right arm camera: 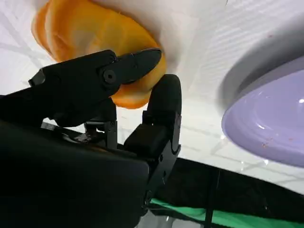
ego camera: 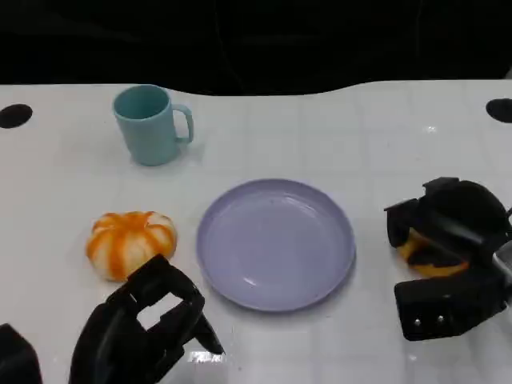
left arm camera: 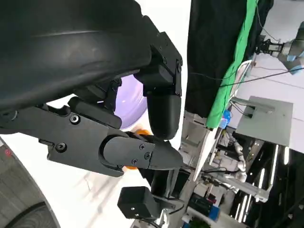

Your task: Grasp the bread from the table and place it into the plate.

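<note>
The bread (ego camera: 422, 258), an orange-yellow ridged loaf, lies on the white table to the right of the plate. My right hand (ego camera: 448, 248) is over it, with its fingers curled round it. In the right wrist view the bread (right arm camera: 90, 33) sits between two fingertips (right arm camera: 142, 57), and both touch it. The lilac plate (ego camera: 276, 242) stands at the table's middle with nothing on it; its rim (right arm camera: 266, 118) lies close beside the right hand. My left hand (ego camera: 144, 328) hovers at the near left, fingers closed and holding nothing.
An orange and white striped pumpkin-shaped thing (ego camera: 130, 242) sits left of the plate, just beyond the left hand. A teal mug (ego camera: 150, 124) stands at the back left. The table's far edge meets a dark background.
</note>
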Action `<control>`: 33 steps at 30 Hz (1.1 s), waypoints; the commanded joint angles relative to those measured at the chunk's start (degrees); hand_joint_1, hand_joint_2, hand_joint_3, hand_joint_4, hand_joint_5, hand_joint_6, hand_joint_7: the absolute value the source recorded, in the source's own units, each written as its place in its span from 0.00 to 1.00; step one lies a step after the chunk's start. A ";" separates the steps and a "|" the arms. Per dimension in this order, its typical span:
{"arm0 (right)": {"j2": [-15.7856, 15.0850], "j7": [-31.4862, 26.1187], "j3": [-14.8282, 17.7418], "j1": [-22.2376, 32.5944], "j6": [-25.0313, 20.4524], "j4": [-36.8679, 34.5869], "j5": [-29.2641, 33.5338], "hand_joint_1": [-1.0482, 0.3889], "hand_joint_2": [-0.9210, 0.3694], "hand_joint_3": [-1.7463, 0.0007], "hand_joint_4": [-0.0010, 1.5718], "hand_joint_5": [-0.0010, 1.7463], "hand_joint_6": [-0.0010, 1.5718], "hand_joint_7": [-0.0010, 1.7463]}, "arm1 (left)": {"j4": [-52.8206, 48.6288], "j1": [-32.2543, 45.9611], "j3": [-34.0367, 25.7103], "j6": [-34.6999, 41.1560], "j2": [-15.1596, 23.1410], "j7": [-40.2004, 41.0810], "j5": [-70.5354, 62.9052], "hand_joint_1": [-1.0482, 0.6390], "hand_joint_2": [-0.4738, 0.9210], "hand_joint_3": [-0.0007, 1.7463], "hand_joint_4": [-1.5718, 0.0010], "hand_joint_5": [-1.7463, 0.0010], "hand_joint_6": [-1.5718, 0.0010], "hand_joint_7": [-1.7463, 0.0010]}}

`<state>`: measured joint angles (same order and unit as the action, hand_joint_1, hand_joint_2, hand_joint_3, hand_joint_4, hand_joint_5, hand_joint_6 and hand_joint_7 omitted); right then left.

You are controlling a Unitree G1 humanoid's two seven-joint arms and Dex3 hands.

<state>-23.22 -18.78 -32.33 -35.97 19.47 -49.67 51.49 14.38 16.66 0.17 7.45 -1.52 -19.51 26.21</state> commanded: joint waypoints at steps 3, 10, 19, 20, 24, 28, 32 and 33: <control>0.18 -5.27 0.59 -1.35 1.96 -3.74 -1.23 0.65 0.01 0.93 0.55 1.00 0.42 0.95 | 0.72 0.44 -0.14 0.05 0.44 0.53 -0.27 0.28 1.00 0.15 0.58 0.00 0.69 0.06; 0.67 -6.96 2.98 -0.74 4.74 -2.43 -5.33 0.68 0.22 0.64 0.57 1.00 0.45 0.95 | -0.29 0.13 -0.20 -0.51 0.25 0.40 -0.54 0.29 1.00 0.15 0.58 0.00 0.69 0.07; 0.45 -7.81 7.24 1.53 9.67 4.70 -10.38 0.72 0.49 0.26 0.62 1.00 0.57 0.84 | -0.49 -0.12 -0.36 -0.01 -0.07 0.62 -0.29 0.29 1.00 0.14 0.58 0.00 0.68 0.07; 0.46 -7.74 7.67 1.95 10.28 5.85 -10.89 0.73 0.50 0.26 0.62 1.00 0.57 0.84 | -0.54 -0.13 -0.36 -0.04 -0.07 0.57 -0.32 0.29 1.00 0.14 0.58 0.00 0.68 0.07; 0.87 -7.53 8.67 3.38 10.79 10.51 -11.40 0.75 0.53 0.23 0.64 1.00 0.57 0.88 | -0.92 -0.28 -0.34 -0.25 -0.03 0.47 -0.56 0.29 1.00 0.14 0.58 0.00 0.68 0.07; 1.73 -7.17 9.22 3.90 11.26 13.96 -11.94 0.75 0.58 0.19 0.65 1.00 0.55 0.92 | -1.32 -0.51 -0.46 -0.19 -0.13 0.50 -0.43 0.29 1.00 0.14 0.58 0.00 0.68 0.07; 3.26 -6.94 9.94 3.71 12.46 15.39 -12.67 0.76 0.60 0.17 0.65 1.00 0.51 0.99 | -1.75 -0.67 -0.61 -0.32 -0.15 0.20 -0.18 0.28 0.99 0.13 0.58 0.00 0.67 0.07; 3.75 -6.77 10.00 3.50 12.81 15.63 -12.85 0.75 0.60 0.17 0.65 1.00 0.50 0.99 | -1.96 -0.75 -0.65 -0.48 -0.09 -0.02 -0.15 0.28 1.00 0.13 0.58 0.00 0.67 0.07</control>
<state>-20.00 -25.83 -23.24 -32.56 31.13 -35.10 39.79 13.05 16.26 0.04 7.44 -2.01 -19.52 26.11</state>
